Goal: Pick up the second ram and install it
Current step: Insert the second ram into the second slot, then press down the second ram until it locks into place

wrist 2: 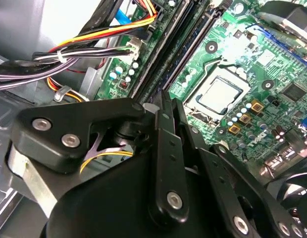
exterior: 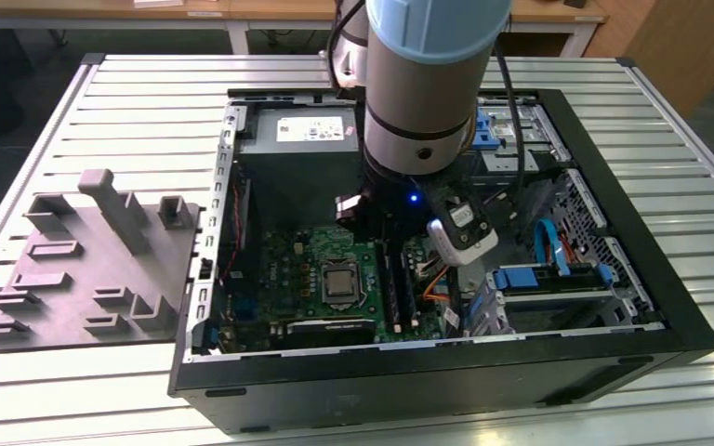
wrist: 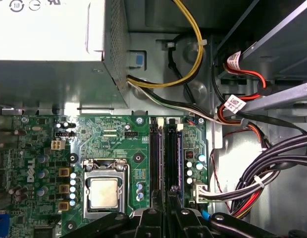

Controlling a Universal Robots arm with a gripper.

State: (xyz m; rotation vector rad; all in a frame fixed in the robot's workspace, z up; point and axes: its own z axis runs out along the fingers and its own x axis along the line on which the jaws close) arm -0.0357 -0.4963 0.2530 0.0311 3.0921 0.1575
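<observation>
My gripper reaches down into the open computer case, over the memory slots beside the processor socket. In both wrist views its black fingers stand close together. Between them is a thin dark-blue stick, the second ram, set edge-on along one slot. In the second wrist view the fingertips meet over that same dark strip. A black slot strip runs right beside it. Whether the stick is fully seated is hidden.
The grey power supply sits past the slots' far end. Bundled cables crowd the side away from the socket. Blue drive brackets lie at the exterior view's right. A grey parts fixture stands outside the case at its left.
</observation>
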